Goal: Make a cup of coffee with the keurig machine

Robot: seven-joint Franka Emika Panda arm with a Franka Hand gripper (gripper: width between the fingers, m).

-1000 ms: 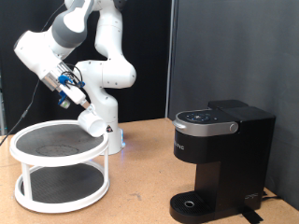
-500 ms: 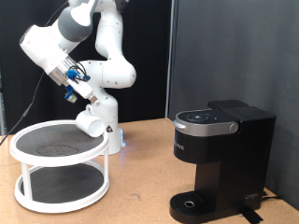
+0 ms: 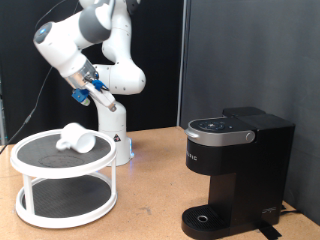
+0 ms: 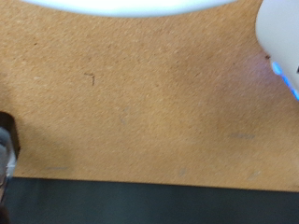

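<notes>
Cup [image 3: 74, 139] glossy white ceramic; keurig machine [image 3: 236, 170] black plastic, silver-rimmed.

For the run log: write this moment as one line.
gripper: raised above stand, holding nothing visible | cup: on its side, top tier of white stand | keurig machine: lid shut, drip tray bare

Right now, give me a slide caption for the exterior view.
Gripper raised above the white two-tier stand; cup lying on its top shelf; keurig machine closed at right.

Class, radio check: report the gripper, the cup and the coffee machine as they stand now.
Gripper raised above the white shelf stand, holding nothing. Cup lying on the stand's top shelf. Coffee machine lid shut, drip tray bare. Nothing in the way.
</notes>
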